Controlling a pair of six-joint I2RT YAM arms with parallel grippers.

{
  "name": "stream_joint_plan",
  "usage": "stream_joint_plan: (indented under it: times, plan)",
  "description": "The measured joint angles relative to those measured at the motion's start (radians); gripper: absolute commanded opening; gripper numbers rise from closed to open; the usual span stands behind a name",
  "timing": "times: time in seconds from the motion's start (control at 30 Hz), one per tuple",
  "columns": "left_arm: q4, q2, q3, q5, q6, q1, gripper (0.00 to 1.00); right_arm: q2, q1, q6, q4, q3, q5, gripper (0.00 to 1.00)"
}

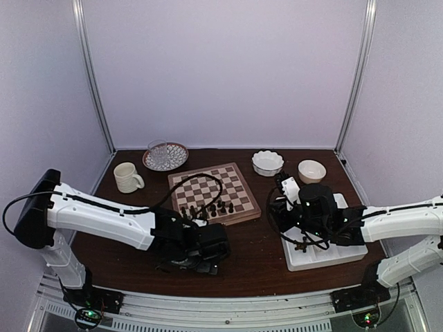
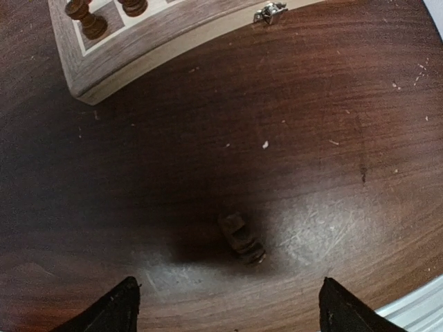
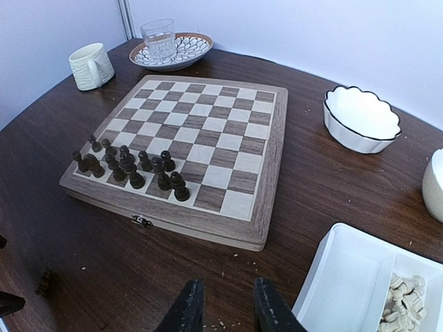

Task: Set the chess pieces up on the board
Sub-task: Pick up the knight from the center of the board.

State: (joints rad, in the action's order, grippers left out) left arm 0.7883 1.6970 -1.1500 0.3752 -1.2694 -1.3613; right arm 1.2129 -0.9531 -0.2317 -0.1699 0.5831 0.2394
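Observation:
The checkered board lies at the table's middle, also visible from above as the board. Several dark chess pieces stand crowded in its near-left corner, seen from above as dark pieces. One dark piece lies on its side on the bare table, off the board. My left gripper hangs open just above and short of it, both fingertips wide apart. The right gripper is open, empty and narrowly parted, over the table before the board's near-right corner. Cream pieces lie in the white tray.
A mug and a glass on a patterned plate stand behind the board to the left. A scalloped white bowl and a cream bowl stand at the back right. The board's metal clasp faces the arms.

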Motion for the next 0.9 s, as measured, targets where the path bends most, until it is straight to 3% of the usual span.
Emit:
stream_joint_plan:
  times: [0.3, 0.9]
  plan:
    - [0.059, 0.201, -0.101, 0.005, -0.116, -0.005, 0.74, 0.008, 0.0, 0.004, 0.004, 0.003, -0.016, 0.26]
    - [0.034, 0.246, -0.103, -0.007, -0.193, -0.017, 0.35, 0.002, 0.0, 0.004, 0.0, 0.003, -0.053, 0.26]
